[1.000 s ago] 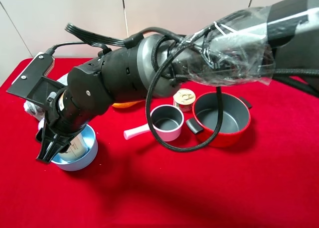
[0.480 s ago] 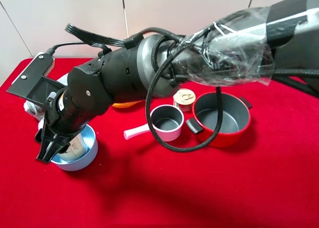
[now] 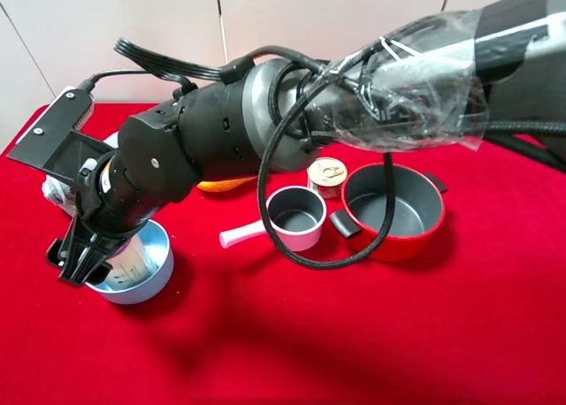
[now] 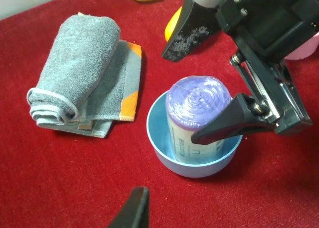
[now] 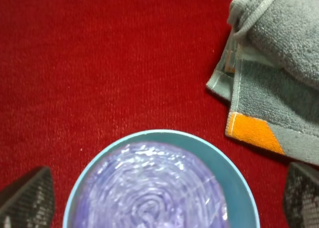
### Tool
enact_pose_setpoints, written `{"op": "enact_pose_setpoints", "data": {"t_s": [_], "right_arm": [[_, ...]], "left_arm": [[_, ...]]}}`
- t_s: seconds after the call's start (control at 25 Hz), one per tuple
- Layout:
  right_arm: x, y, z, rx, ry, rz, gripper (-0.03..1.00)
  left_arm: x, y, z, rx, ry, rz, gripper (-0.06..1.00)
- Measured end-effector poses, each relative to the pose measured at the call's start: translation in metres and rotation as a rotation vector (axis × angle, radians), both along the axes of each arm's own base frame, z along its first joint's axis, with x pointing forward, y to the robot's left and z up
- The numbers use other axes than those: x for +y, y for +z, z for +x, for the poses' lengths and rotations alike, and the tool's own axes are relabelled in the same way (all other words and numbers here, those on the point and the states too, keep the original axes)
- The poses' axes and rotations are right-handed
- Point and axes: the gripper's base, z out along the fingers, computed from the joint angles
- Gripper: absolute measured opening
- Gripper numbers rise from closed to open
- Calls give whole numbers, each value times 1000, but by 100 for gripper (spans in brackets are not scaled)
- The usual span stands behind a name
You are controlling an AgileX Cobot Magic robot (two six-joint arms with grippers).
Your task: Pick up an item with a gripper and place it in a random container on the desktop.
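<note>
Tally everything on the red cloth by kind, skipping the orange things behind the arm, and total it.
Light blue bowl: 1
Purple-topped cylinder: 1
Pink saucepan: 1
Red pot: 1
Tin can: 1
Grey towel: 1
Total: 6

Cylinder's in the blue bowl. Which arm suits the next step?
Right. Its gripper stands open astride the cylinder in the bowl and only needs lifting clear; the left arm stands farther off.
</note>
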Motion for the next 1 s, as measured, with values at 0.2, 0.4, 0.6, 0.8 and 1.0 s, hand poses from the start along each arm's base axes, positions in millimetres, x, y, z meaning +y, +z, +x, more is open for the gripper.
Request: {"op": "enact_pose_setpoints", "data": {"t_s": [0.2,0.4,0.6,0.8,1.0], "right_arm": [[0,0,0,-1,-1,3,69],[0,0,0,-2,-1,3,69],[0,0,1,-20,14,-10,69],[-5,12,-2,-25,30,-29,69],[-12,23,-3,-8,38,-74,69]], "left_arm": [[0,0,0,0,0,0,99],[0,0,0,0,0,0,99],[0,0,0,0,0,0,99],[0,0,0,0,0,0,99],[0,0,0,0,0,0,99]]}}
